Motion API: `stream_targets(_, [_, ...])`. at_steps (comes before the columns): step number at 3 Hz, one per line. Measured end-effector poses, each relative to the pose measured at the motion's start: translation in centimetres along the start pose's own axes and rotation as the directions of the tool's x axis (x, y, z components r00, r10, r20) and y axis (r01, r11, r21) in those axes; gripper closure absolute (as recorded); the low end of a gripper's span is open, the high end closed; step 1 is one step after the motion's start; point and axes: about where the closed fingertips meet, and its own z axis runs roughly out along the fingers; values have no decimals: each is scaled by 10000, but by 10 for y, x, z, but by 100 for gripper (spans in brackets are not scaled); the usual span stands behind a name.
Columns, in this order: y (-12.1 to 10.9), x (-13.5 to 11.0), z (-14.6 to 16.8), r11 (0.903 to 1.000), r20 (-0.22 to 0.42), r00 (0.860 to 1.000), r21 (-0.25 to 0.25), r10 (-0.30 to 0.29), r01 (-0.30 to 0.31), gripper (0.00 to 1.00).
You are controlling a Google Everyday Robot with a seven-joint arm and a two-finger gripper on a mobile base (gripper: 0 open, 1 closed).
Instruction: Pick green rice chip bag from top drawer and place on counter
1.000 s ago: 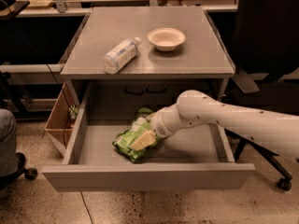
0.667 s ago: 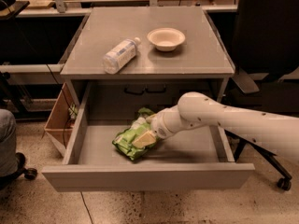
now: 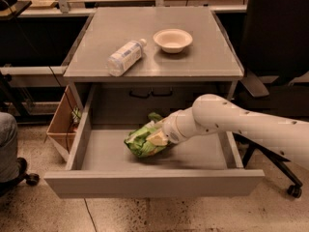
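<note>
The top drawer is pulled wide open below the grey counter. The green rice chip bag is in the middle of the drawer, crumpled and tilted, with its right end raised. My gripper reaches in from the right on a white arm and is shut on the bag's right end. Its fingers show against the bag.
A clear plastic bottle lies on the counter at the left and a white bowl stands at the back right. A wooden box stands left of the cabinet. A dark office chair is at the right and a person's leg at the left.
The bag has bunched up and risen slightly towards the back of the drawer with my gripper on it. The arm has shifted a little up and right.
</note>
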Motion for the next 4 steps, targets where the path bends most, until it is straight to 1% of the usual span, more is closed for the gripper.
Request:
stream_targets(1, [4,-1,-53,9971,-228,9996,745,-136,153,100])
stream_targets(2, [5,-9,-117,9860,-619,9974,1602,-366,461,100])
stream_targets(3, [5,-11,-179,9664,-1134,9929,2492,-359,634,100])
stream_targets(4, [-7,-15,-271,9145,-2021,9793,3933,-144,946,100])
